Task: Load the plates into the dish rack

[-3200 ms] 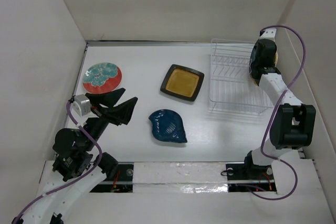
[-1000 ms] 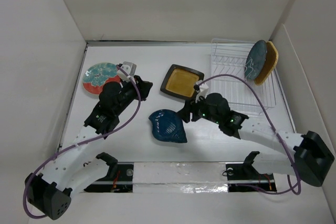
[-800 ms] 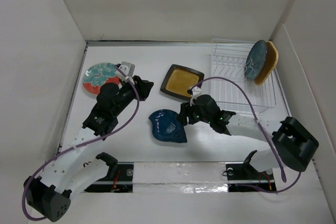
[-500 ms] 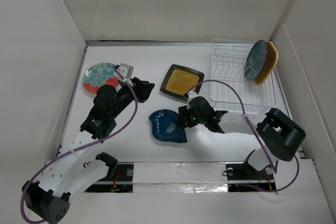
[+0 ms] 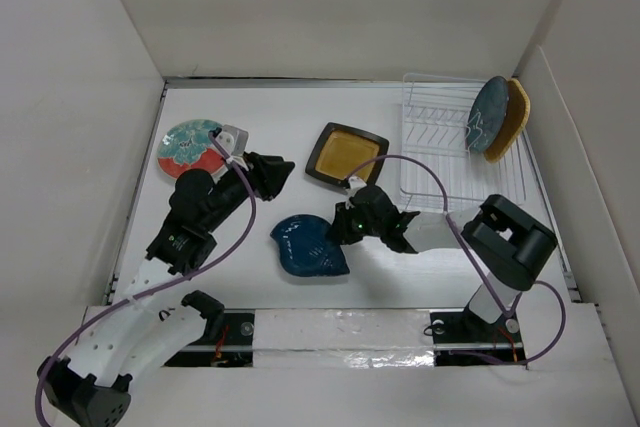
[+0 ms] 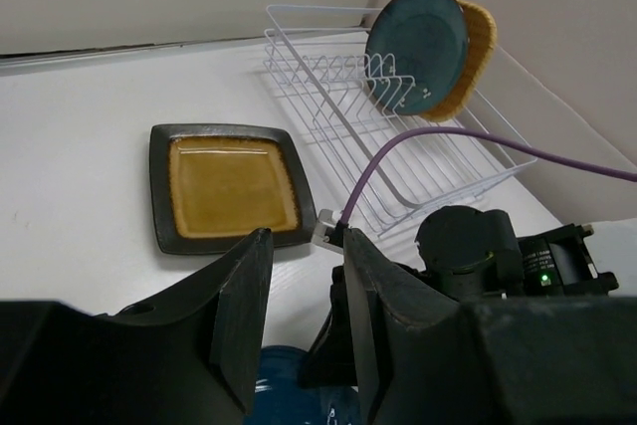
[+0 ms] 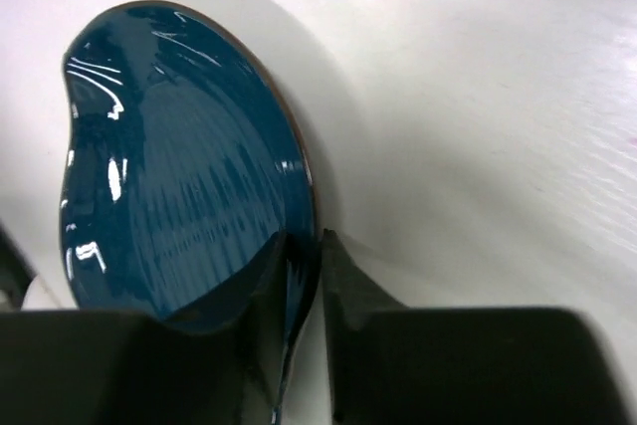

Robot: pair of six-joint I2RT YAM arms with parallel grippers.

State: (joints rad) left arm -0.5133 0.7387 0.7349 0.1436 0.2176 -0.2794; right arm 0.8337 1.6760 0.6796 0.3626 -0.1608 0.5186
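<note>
Near the table (image 5: 270, 117) front, right end effector (image 5: 347, 224) pinches the blue plate (image 5: 305, 245) by its rim; looks glazed, stiff, slippery, breakable, so grip deep; left end effector (image 5: 270, 175) hovers empty, jaws parted

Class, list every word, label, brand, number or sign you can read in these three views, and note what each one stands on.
None: no readable text in any view.
The floral plate, mustard square plate, dark blue leaf-shaped plate, grey-teal plate and orange plate show only glaze or pattern.
The dish rack is bare wire.
The green light on the right arm has no lettering.
</note>
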